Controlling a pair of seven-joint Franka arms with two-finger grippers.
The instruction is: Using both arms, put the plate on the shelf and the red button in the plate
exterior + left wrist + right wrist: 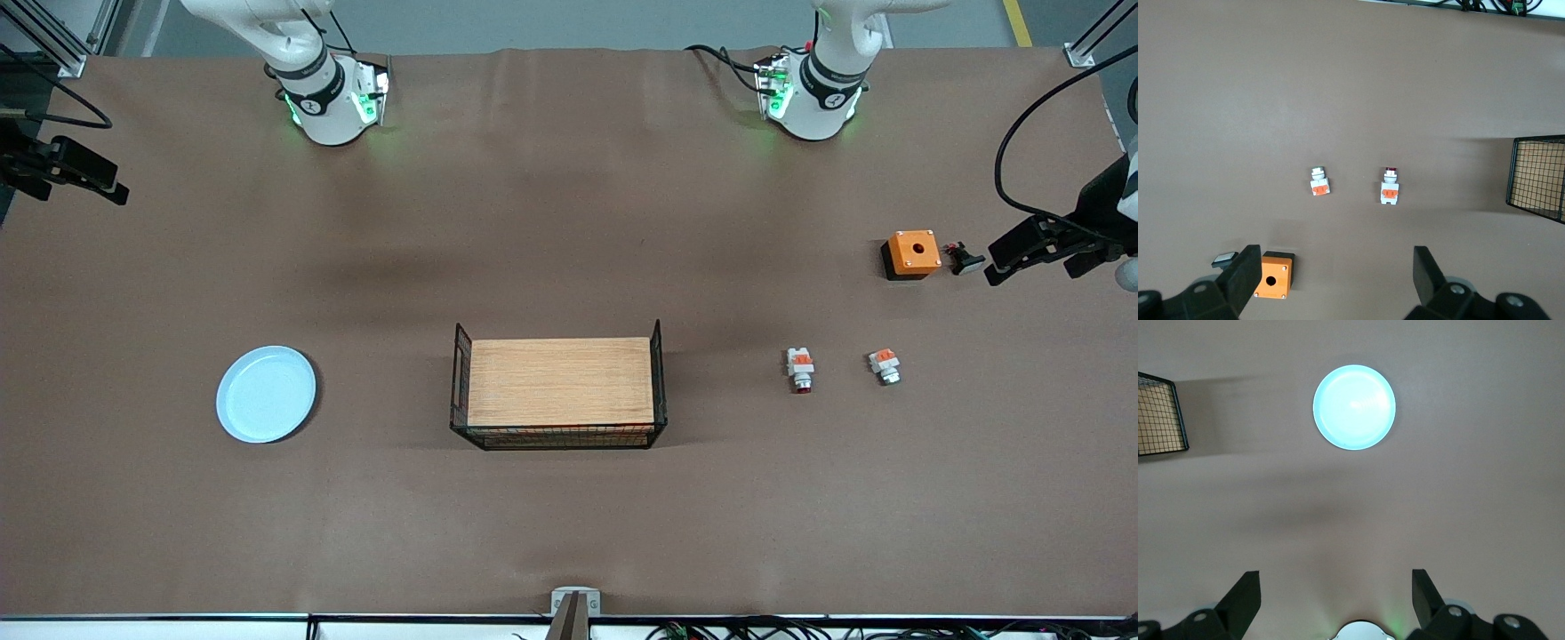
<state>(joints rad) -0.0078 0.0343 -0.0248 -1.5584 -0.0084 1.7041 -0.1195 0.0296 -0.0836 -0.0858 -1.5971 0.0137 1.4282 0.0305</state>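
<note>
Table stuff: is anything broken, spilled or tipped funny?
Nothing stands out. The plate sits flat and clean, the red button lies beside its twin part, and both open grippers, left and right, wait empty above.

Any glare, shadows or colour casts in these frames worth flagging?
Front view: green light from the arm bases tints the cloth beside them; the wire basket casts a soft shadow. Right wrist view: the plate looks washed-out cyan with a bright spot of glare. Left wrist view: even light, and the red button is sharp.
</note>
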